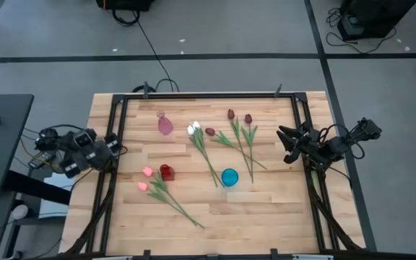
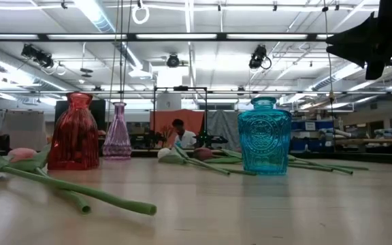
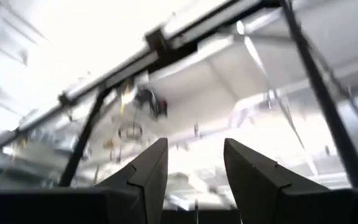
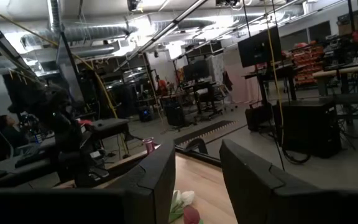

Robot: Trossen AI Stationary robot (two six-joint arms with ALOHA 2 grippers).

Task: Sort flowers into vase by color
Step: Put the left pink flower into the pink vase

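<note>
Risk of dragging a neighbouring stem or tipping the red vase (image 1: 166, 172) and blue vase (image 1: 229, 177), with tulips (image 1: 208, 148) lying crossed mid-frame on the tabletop (image 1: 266, 209) and left gripper (image 1: 121, 149), right gripper (image 1: 282, 144) open, empty at the edges.

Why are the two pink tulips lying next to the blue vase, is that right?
Not quite. The high view shows the two pink tulips lying next to the red vase. The blue vase stands farther right, by the other stems.
</note>
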